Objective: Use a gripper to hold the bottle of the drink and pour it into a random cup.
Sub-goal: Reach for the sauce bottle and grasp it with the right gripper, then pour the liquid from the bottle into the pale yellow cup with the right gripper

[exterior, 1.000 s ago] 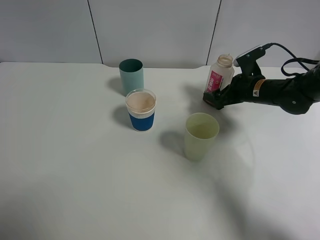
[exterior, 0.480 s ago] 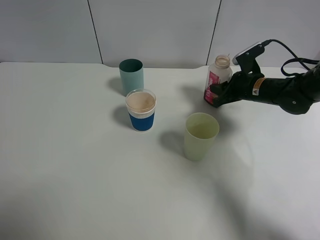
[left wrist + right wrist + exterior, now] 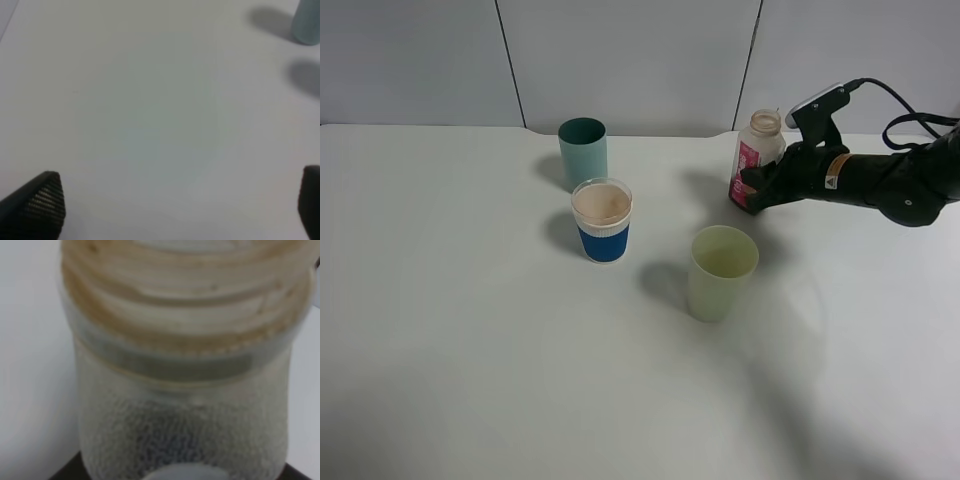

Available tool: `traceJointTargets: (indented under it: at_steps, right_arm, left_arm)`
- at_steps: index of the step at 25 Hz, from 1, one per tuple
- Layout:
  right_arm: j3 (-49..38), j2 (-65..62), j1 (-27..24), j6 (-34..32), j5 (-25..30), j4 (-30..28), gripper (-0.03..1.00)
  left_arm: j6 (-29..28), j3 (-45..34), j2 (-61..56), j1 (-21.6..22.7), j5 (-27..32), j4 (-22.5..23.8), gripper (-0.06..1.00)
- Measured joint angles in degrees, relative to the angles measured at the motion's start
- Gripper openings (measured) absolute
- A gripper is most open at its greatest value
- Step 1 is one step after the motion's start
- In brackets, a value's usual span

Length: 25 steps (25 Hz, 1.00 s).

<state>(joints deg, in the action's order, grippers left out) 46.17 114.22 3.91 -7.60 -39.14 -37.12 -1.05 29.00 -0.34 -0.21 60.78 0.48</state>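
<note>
The whitish bottle (image 3: pixel 757 160) with a pink label stands upright near the table's back right. My right gripper (image 3: pixel 761 190) is shut on its lower body. In the right wrist view the bottle (image 3: pixel 185 370) fills the picture, its wide neck stained brown. The pale yellow-green cup (image 3: pixel 722 272) stands in front of the bottle, apart from it. Brown drink (image 3: pixel 601 203) shows in the blue-sleeved clear cup. My left gripper (image 3: pixel 175 210) is open over bare table and does not show in the exterior high view.
A teal cup (image 3: pixel 583 152) stands at the back centre, and its edge shows in the left wrist view (image 3: pixel 306 22). The blue-sleeved clear cup (image 3: pixel 603 240) stands just in front of it. The right arm (image 3: pixel 880 180) and its cables lie along the right edge.
My right gripper has gone from open to shut on the bottle. The cups have not moved.
</note>
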Motion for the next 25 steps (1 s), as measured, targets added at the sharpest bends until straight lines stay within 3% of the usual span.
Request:
traceJointTargets:
  at_steps: [13, 25]
  right_arm:
    - [-0.1, -11.7, 4.0, 0.6, 7.8, -3.3, 0.35]
    - [-0.2, -17.4, 9.3, 10.2, 11.6, -13.2, 0.35]
  left_arm:
    - [0.0, 0.0, 0.0, 0.0, 0.0, 0.0, 0.93]
    - [0.0, 0.0, 0.0, 0.0, 0.0, 0.0, 0.93]
